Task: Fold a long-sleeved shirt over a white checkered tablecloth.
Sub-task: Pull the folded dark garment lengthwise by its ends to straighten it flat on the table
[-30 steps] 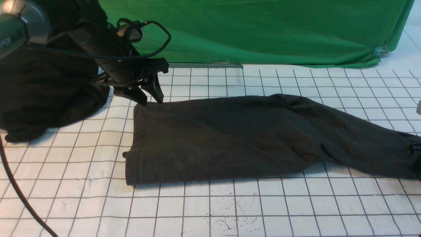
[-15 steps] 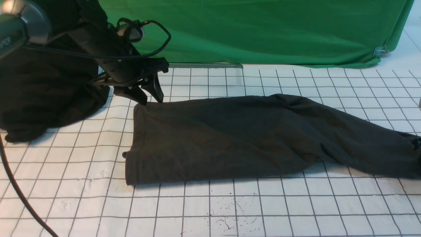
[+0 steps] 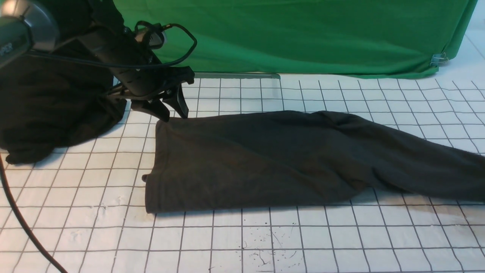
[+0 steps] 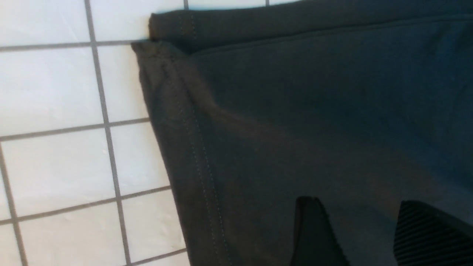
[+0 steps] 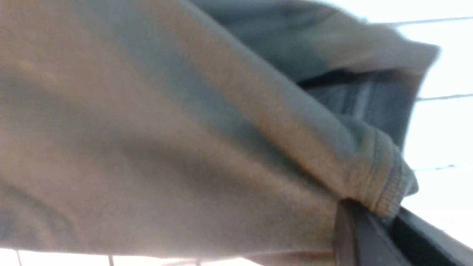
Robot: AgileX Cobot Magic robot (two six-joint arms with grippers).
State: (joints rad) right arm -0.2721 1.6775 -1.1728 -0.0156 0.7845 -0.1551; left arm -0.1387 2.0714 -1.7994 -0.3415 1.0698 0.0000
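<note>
Green backdrop (image 3: 303, 38) hangs behind a counter covered by the white checkered tablecloth (image 3: 265, 239), where the long-sleeved shirt (image 3: 246, 159) lies as a long dark band, folded lengthwise, beside a blacker heap of cloth (image 3: 49, 113). Over the last second the right gripper has slid out of the front view at the right edge. The sleeve (image 3: 424, 170) has been drawn straighter and flatter that way, and the shirt's left corner has crept slightly rightward. I take this as stretching the sleeve before it is folded over the body. The left gripper (image 3: 175, 113) has stayed at the far left corner, jaws parted and empty. Only the right wrist view, though blurred, shows the right gripper (image 5: 369, 212) pinching the sleeve at its ribbed cuff (image 5: 384, 184). Only the left wrist view shows the stitched hem (image 4: 192, 147), with a second layer peeking out at its corner.
</note>
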